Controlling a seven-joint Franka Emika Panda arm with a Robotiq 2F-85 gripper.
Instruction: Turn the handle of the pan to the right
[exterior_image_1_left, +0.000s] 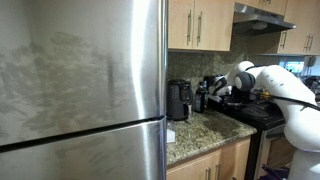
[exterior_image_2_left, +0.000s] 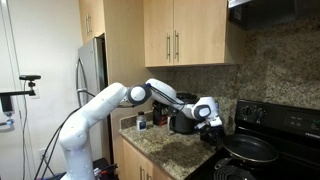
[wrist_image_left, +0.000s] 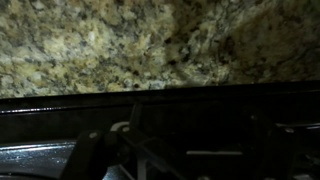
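The pan (exterior_image_2_left: 252, 150) is a shallow, round, dark pan on the black stove (exterior_image_2_left: 285, 125), with its handle pointing left toward the counter. My gripper (exterior_image_2_left: 211, 131) hangs at the pan's left edge, right by the handle; it is open and doesn't hold the handle; whether it touches it is too small and dark to tell. In an exterior view the gripper (exterior_image_1_left: 216, 93) is a dark shape between the air fryer and the white arm, and the pan is hard to make out beneath it. The wrist view shows the granite counter (wrist_image_left: 150, 40), the dark stove edge and, at the bottom, my dark gripper fingers.
A black air fryer (exterior_image_2_left: 182, 122) (exterior_image_1_left: 178, 100) stands on the granite counter (exterior_image_2_left: 170, 150) just left of the gripper. A stainless fridge (exterior_image_1_left: 80, 90) fills the near side. Wooden cabinets (exterior_image_2_left: 185, 40) and a range hood (exterior_image_1_left: 262, 14) hang above.
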